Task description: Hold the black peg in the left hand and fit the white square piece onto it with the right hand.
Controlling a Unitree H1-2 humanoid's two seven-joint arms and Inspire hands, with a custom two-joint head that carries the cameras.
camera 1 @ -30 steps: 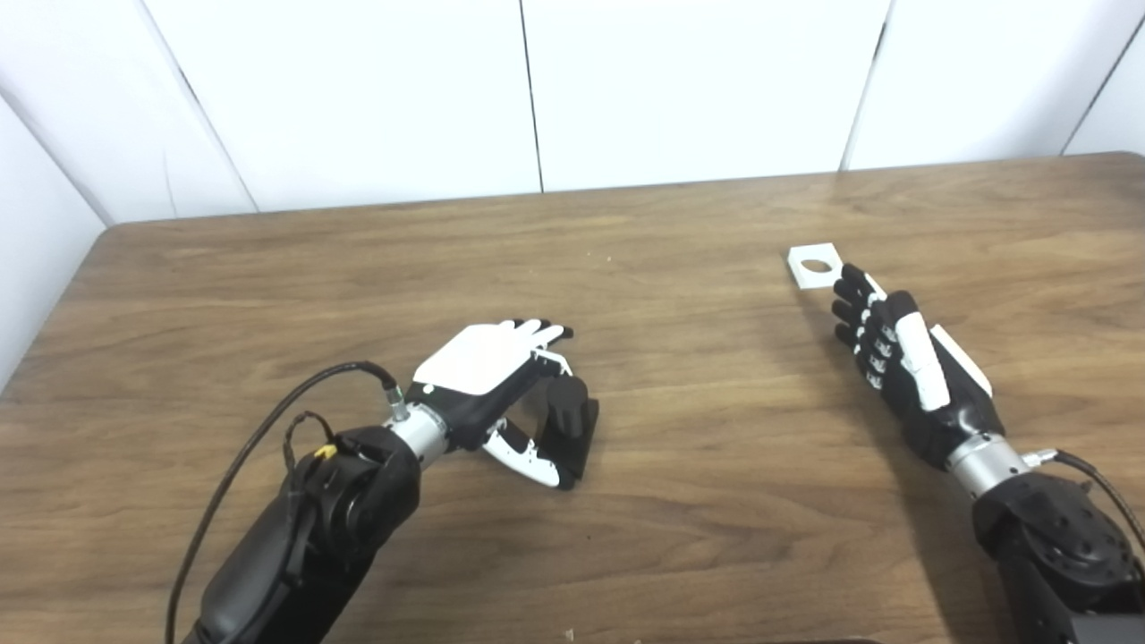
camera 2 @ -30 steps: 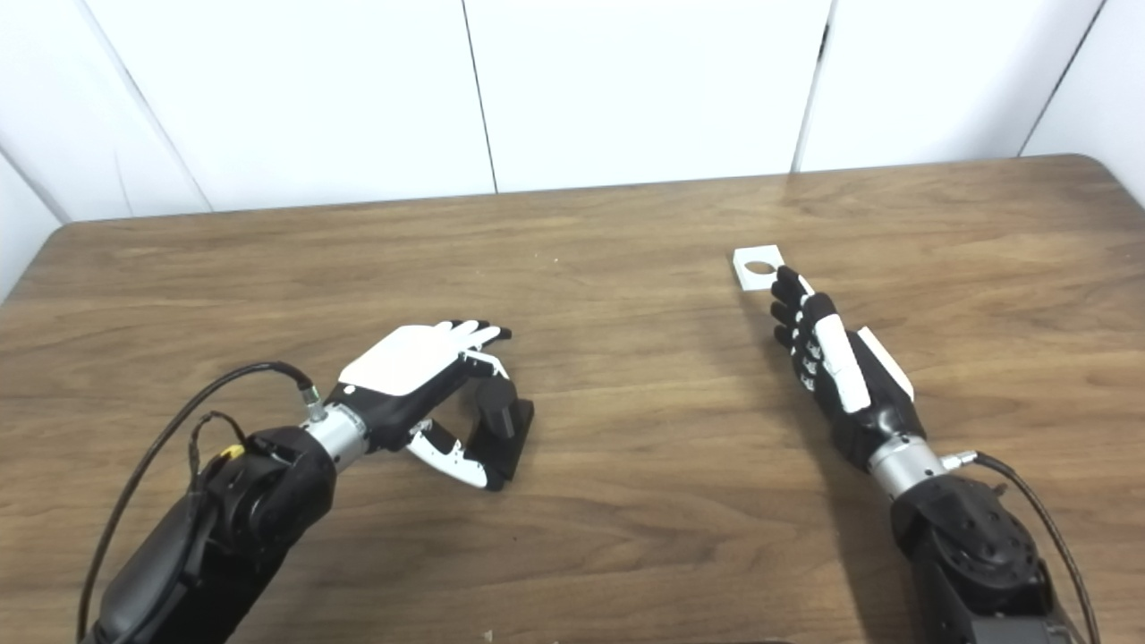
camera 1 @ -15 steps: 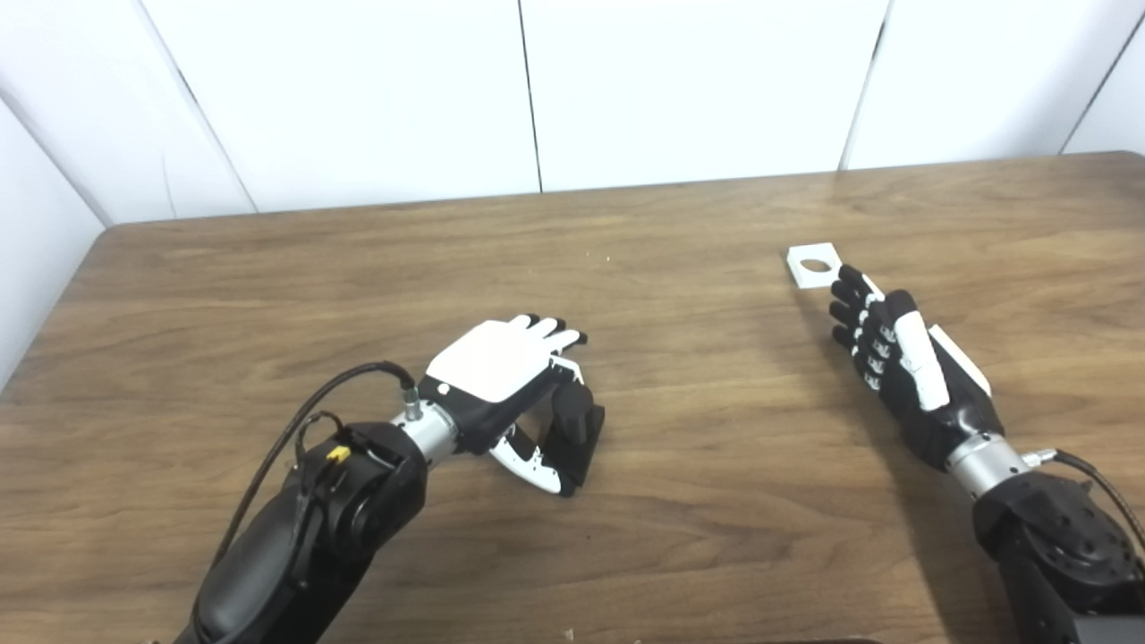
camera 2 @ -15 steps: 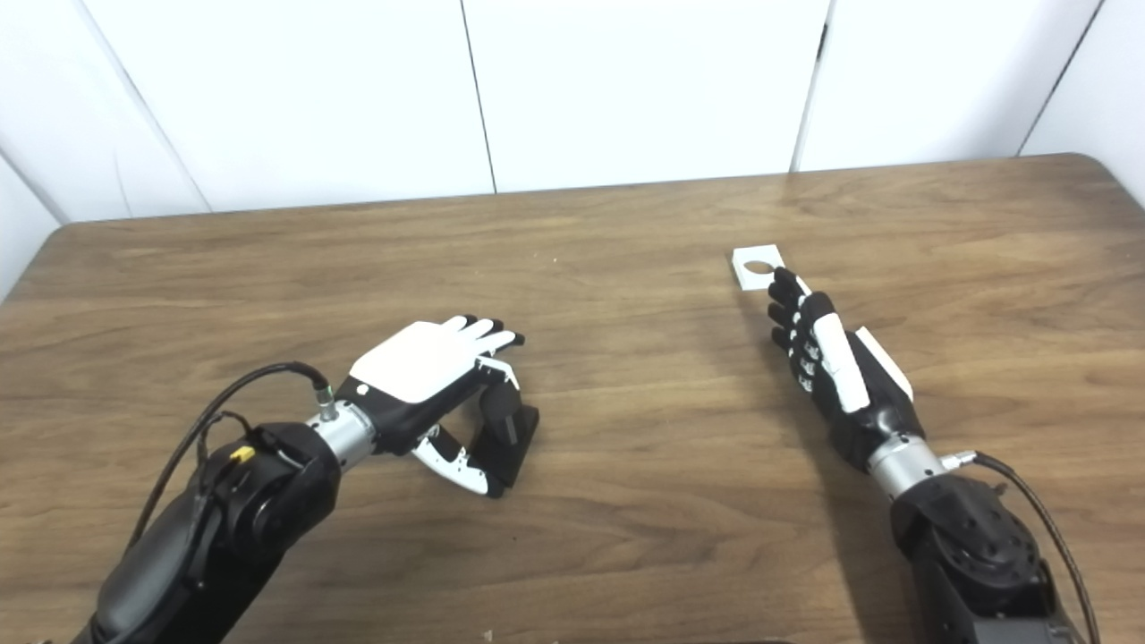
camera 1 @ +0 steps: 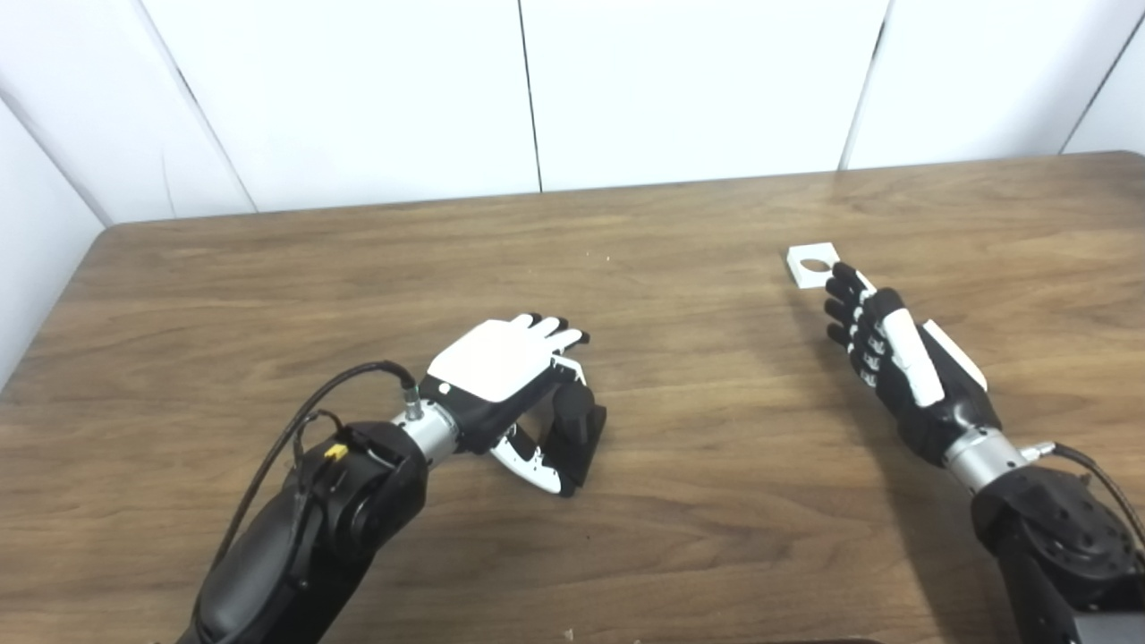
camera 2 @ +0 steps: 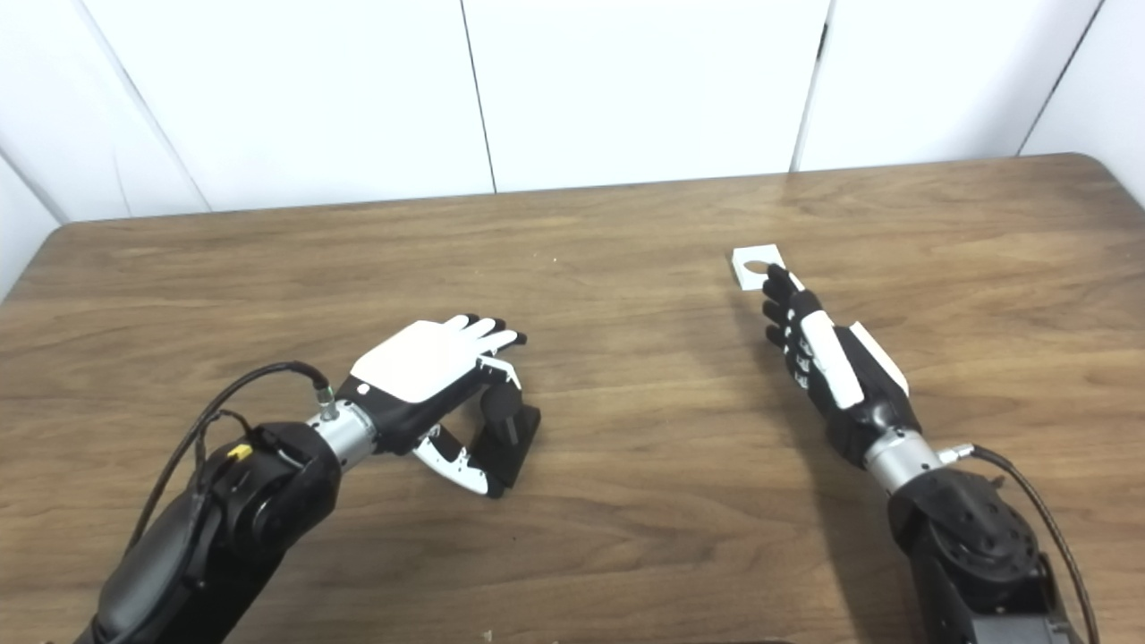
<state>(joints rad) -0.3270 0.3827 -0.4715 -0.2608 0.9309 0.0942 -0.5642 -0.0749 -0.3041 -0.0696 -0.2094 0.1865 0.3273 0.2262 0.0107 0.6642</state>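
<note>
Seen from the left eye: left hand (camera 1: 501, 376) arched over the black peg (camera 1: 572, 431), fingers and thumb apart around it, not yet clamped, peg standing on its blocky base on the wooden table (camera 1: 358, 277). Best closed low and square on the base, leaving the round post clear for the fit. Right hand (camera 1: 894, 358) stretched flat, fingers apart, tips touching or just short of the white square piece (camera 1: 813, 265); cannot tell which. Seen from the right eye: white square piece (camera 2: 757, 265) flat and thin, matte, hard-edged, round hole through the middle, lying well apart from the black peg (camera 2: 505, 436). Worth pinching by the edges, hole left uncovered. Table grain smooth, likely slippery under a thin plate.
</note>
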